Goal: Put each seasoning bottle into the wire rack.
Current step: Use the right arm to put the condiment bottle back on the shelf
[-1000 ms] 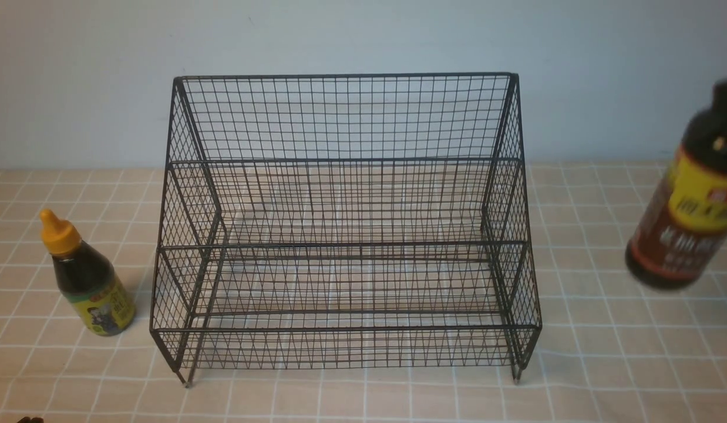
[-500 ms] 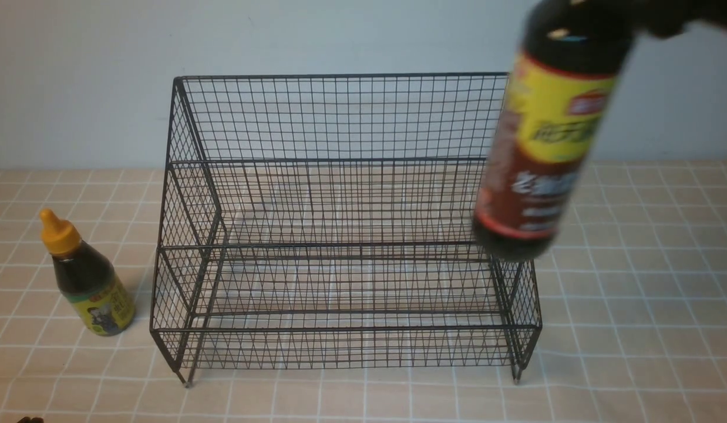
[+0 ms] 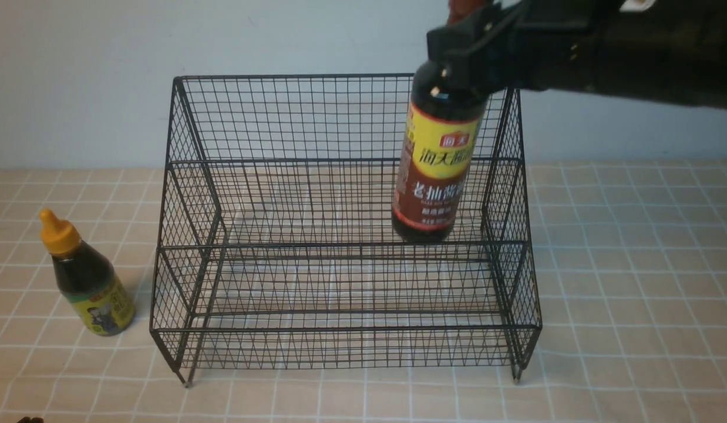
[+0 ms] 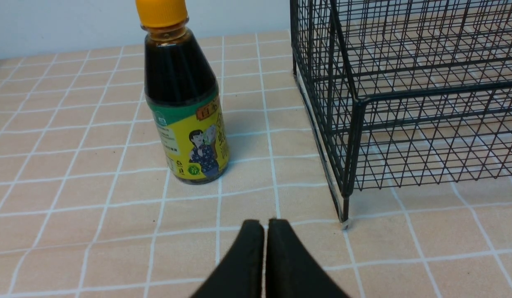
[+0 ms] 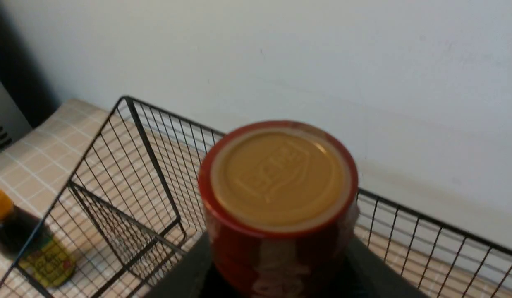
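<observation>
The tall seasoning bottle, with dark liquid and a yellow-red label, hangs nearly upright at the right part of the black wire rack. Its base is level with the upper tier; I cannot tell whether it touches. My right gripper is shut on its neck just below the red cap. The short seasoning bottle, orange-capped, stands on the table left of the rack. My left gripper is shut and empty, low over the table in front of the short bottle and beside the rack's front left foot.
The table wears a beige cloth with a white grid. A pale wall rises right behind the rack. The right arm reaches in from the upper right above the rack's top edge.
The right gripper has carried the tall bottle from the far right, leftward, to the rack's right part. The short bottle and the left gripper have not moved.
</observation>
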